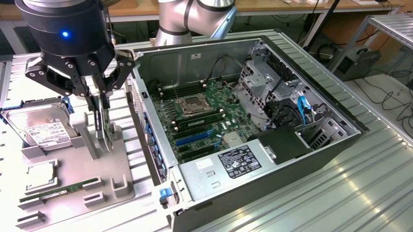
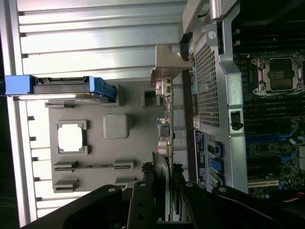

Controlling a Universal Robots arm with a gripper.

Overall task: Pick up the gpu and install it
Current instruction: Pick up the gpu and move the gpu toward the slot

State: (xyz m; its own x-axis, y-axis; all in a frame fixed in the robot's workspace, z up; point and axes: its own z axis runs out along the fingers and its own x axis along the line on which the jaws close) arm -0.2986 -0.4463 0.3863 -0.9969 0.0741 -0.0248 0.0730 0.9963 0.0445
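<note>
Clamping its fingers [image 2: 143,205] on the upright gpu [image 1: 103,126] in the grey holder tray [image 1: 77,179] beside the open case [image 1: 168,63], the gripper [image 1: 100,108] is likely doing best by holding the card vertical and drawing straight up.

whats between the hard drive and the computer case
The graphics card, standing on edge in the gray holder, as the exterior view shows.

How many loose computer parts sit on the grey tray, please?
4: hard drive at the back, CPU midway, RAM stick in front, gpu upright nearest the case; none seem hidden.
</note>
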